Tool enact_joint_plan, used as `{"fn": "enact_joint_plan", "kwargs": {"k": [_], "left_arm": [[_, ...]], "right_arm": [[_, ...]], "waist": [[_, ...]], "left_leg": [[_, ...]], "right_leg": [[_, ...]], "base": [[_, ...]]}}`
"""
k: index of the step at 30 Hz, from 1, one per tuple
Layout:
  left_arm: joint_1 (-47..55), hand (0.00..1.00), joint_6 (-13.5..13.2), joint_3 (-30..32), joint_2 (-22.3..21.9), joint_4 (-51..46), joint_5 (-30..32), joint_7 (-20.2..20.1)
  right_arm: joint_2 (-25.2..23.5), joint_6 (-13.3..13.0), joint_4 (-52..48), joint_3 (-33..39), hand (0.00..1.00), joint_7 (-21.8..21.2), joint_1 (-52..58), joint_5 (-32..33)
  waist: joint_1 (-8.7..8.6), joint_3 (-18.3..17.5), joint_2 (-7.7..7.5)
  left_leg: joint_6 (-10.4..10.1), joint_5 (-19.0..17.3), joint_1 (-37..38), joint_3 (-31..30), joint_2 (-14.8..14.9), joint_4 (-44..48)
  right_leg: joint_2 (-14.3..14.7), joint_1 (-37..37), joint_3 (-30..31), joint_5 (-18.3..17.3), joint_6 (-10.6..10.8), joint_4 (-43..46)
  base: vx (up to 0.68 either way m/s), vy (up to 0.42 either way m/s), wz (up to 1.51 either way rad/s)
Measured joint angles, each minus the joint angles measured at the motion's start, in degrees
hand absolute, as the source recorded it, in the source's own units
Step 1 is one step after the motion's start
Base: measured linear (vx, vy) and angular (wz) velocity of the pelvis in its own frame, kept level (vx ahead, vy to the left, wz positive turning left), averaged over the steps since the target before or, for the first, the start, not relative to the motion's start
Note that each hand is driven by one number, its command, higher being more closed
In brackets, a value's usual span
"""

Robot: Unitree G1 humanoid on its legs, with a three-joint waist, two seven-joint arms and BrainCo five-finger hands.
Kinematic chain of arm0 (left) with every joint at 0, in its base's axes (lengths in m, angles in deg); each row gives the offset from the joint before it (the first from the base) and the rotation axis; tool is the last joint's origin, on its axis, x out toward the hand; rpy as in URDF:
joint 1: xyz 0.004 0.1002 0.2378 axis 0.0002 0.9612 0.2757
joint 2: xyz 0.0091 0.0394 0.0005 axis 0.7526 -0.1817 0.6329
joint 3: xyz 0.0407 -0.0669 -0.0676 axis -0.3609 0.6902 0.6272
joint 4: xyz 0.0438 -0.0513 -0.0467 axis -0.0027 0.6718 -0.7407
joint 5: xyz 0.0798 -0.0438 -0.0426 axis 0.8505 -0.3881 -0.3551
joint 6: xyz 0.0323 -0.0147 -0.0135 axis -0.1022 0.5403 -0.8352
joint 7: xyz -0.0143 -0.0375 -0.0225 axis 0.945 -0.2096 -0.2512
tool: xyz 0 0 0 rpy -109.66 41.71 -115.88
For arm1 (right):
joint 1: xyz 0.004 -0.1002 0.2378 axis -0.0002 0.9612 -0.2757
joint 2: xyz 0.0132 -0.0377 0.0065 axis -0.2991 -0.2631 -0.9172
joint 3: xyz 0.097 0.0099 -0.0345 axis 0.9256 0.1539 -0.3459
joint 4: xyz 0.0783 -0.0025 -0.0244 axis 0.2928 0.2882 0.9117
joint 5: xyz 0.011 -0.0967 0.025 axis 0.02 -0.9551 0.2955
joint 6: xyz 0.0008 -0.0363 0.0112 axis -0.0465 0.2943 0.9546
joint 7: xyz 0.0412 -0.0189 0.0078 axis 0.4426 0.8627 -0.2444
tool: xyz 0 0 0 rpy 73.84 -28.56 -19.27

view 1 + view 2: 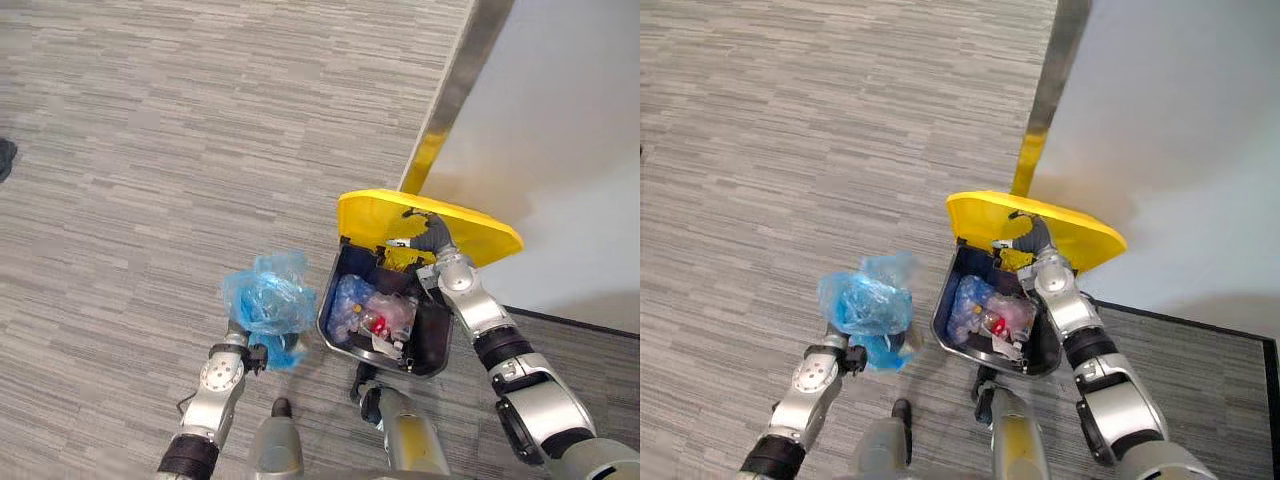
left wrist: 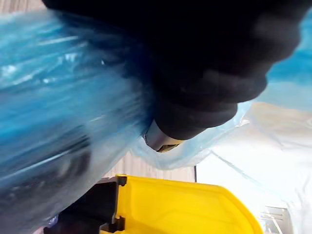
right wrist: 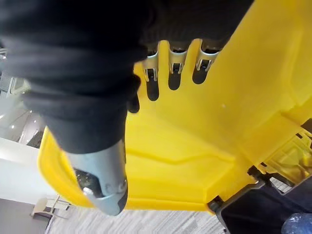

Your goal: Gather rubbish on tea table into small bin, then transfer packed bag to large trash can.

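Observation:
The large trash can stands on the floor with its yellow lid tipped up. Inside lie clear plastic bags and rubbish with a red item. My right hand is at the raised lid, its fingers straight against the yellow underside and its thumb apart. My left hand is shut on a packed blue plastic bag, which hangs just left of the can, about level with its rim. In the left wrist view the blue bag wraps round the hand above the lid.
A white wall with a metal and yellow corner strip rises right behind the can. Shadowed grey carpet lies at the lower right. Grey carpet spreads to the left, with a dark shoe tip at its edge.

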Motion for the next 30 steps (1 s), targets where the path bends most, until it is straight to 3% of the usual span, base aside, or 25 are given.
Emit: {"fn": "enact_joint_plan", "kwargs": {"k": [8,17,25,30], "left_arm": [[-5.1,1.0,-1.2,-6.5,2.9,-4.8,-2.7,-2.3],[-14.6,1.0,-2.2,-19.8,5.6,-8.9,-3.3,-3.5],[-25.7,1.0,-2.1,-28.1,2.7,-8.1,-0.9,-2.9],[-34.3,1.0,-1.3,-31.9,-1.0,0.5,2.4,-2.1]], "right_arm": [[3.1,0.0,2.4,-1.8,0.0,-0.2,-3.7,0.0],[5.3,0.1,4.6,-6.4,0.0,-0.3,-10.4,0.0],[7.4,0.1,1.0,-7.1,0.0,-0.3,-15.5,-0.9],[10.3,0.2,-3.8,-8.5,0.0,-0.2,-17.6,-1.1]], "waist": [[-1.36,2.3,-0.18],[-2.26,4.9,-0.29],[-2.74,7.2,-0.58],[-2.91,9.1,-0.46]], "left_leg": [[-0.3,0.2,-1.1,-0.6,-0.1,0.9],[1.0,-2.0,-4.1,1.8,-0.6,6.2],[1.8,-4.3,-11.1,3.8,-1.1,13.5],[2.7,-7.3,-16.9,4.2,-0.1,20.6]], "right_leg": [[1.0,0.6,1.4,2.5,-0.6,-3.3],[0.8,-0.9,3.5,4.3,-1.2,-3.2],[-0.2,-7.4,5.6,4.8,-1.2,0.4],[-0.2,-11.5,5.7,4.7,-1.0,2.9]], "base": [[0.0,0.015,0.0],[0.0,0.049,-0.1],[-0.05,0.019,-0.13],[-0.07,0.009,-0.06]]}}
